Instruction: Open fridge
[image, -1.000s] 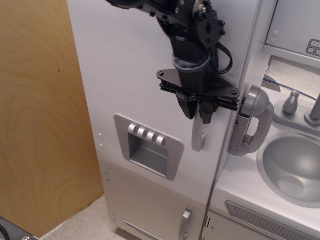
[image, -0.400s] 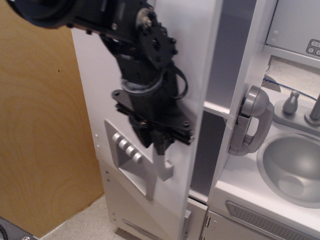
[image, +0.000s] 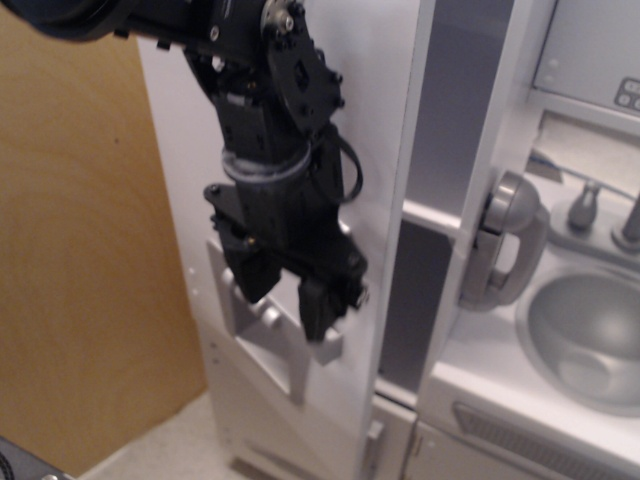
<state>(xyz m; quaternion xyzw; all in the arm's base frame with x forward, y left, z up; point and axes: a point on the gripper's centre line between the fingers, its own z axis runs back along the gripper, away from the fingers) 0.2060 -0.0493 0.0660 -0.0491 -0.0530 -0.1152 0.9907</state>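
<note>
Since a second ago the big door has swung from shut to well open, and since the last frame the gripper (image: 290, 295) has parted its fingers, so the pull looks nearly done. Nearest to the camera, in the centre left of the frame, the black arm hangs down in front of the door of the fridge (image: 385, 130), and its two fingers stand apart, one on each side of the lower end of the grey bar handle (image: 322, 347); they seem released, not clamped, though motion blur makes it hard to say if one pad still touches the bar. That handle is upright, its long axis vertical, and only its bottom tip shows just below and between the fingers, so the handle lies directly under the hand and a little toward the right. Just left of it the dispenser recess (image: 255, 335) is seen edge-on, because the door is now turned toward the camera. Behind the door edge, in the centre of the frame, the dark inside is open to view with a white shelf (image: 432, 219) across it. At the bottom sits the lower door handle (image: 371, 444). Farther right are the toy phone (image: 510, 240) and the sink (image: 590, 335). I judge the task almost complete; the hand needs only to retreat toward the left, away from the door face.
</note>
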